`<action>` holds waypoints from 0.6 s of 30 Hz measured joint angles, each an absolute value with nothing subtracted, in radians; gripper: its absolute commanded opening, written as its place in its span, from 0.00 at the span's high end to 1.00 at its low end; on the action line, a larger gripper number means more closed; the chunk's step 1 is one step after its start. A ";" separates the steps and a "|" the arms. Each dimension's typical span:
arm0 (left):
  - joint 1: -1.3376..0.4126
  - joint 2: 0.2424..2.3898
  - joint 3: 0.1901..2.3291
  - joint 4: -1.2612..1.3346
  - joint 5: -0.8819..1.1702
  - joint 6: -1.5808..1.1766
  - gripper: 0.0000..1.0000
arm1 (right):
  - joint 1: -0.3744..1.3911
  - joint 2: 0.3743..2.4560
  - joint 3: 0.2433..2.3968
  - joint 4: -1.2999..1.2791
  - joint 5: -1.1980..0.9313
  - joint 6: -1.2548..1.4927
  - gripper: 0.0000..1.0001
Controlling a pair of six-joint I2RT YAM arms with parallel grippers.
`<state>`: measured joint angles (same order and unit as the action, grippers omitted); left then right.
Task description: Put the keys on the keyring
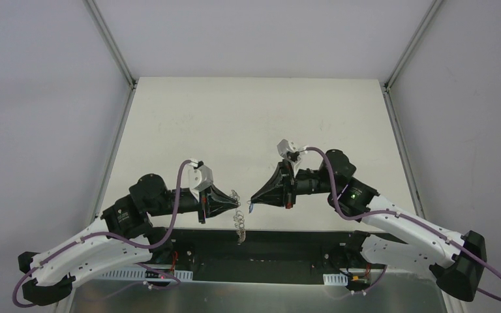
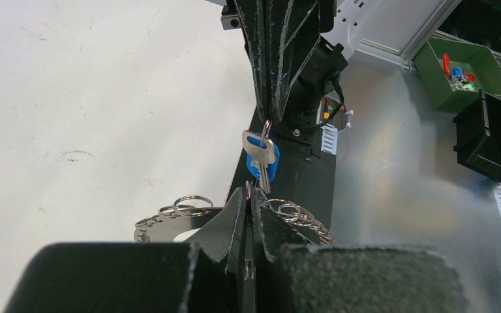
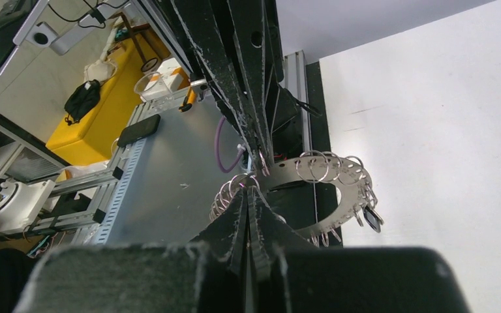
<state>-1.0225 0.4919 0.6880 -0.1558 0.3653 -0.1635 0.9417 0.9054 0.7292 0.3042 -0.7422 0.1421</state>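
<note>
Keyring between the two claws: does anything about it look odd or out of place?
Not broken, but unusual: the keyring isn't on the table; it hangs tilted in mid-air, pinched at its rim by the left gripper. A black-tagged key dangles from it, and a blue-tagged key hangs from the right gripper.

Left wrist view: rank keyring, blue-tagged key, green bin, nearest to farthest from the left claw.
1. keyring: at the tips of the left claw, which is shut on its fringe of wire loops.
2. blue-tagged key: just beyond the tips, hanging from the right claw.
3. green bin: far upper right, beyond the table edge.
</note>
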 measured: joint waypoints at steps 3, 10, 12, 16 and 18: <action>-1.023 0.496 0.688 -0.153 0.368 -0.163 1.00 | 0.948 0.924 0.730 0.342 -0.755 0.159 1.00; -1.023 0.503 0.688 -0.152 0.388 -0.163 1.00 | 0.966 0.965 0.732 0.389 -0.773 0.179 1.00; -1.023 0.503 0.688 -0.150 0.390 -0.163 1.00 | 0.968 0.975 0.735 0.392 -0.775 0.180 1.00; -1.023 0.501 0.688 -0.139 0.393 -0.163 1.00 | 0.976 0.992 0.746 0.408 -0.775 0.183 1.00; -1.023 0.500 0.688 -0.137 0.394 -0.163 1.00 | 0.980 0.997 0.748 0.416 -0.775 0.184 1.00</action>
